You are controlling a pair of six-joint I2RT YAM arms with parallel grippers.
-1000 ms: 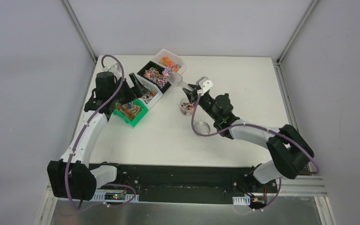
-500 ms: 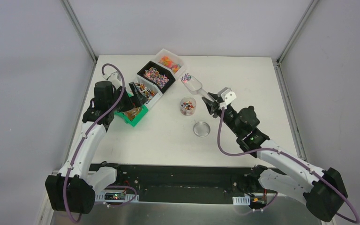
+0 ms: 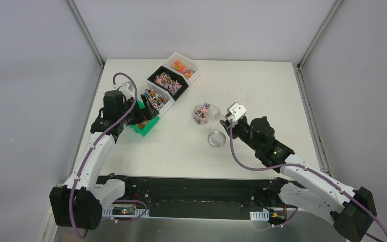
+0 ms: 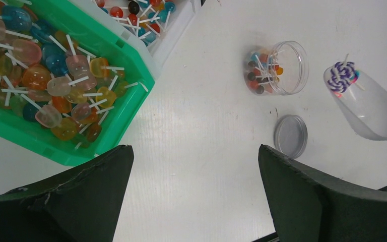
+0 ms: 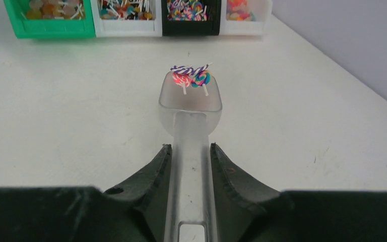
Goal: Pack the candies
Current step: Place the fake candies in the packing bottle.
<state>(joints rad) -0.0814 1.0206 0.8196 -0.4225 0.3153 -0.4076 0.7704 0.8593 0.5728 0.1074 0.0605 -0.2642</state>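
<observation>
In the left wrist view, the left gripper (image 4: 195, 194) has its fingers spread wide, grasping nothing, and the green bin (image 4: 131, 98) sits at the upper left. That bin begins a row of bins (image 5: 191, 29), all holding candies (image 4: 55, 85). In the top view, just right of centre, the clear jar (image 3: 200, 115) stands partly filled with candies. Its lid (image 3: 216, 138) lies just below it on the table (image 3: 262, 91). The right gripper (image 5: 190, 161) is clenched on the handle of a clear scoop (image 5: 190, 103). The scoop carries a few swirled candies at its tip, which overlaps the jar in the top view.
</observation>
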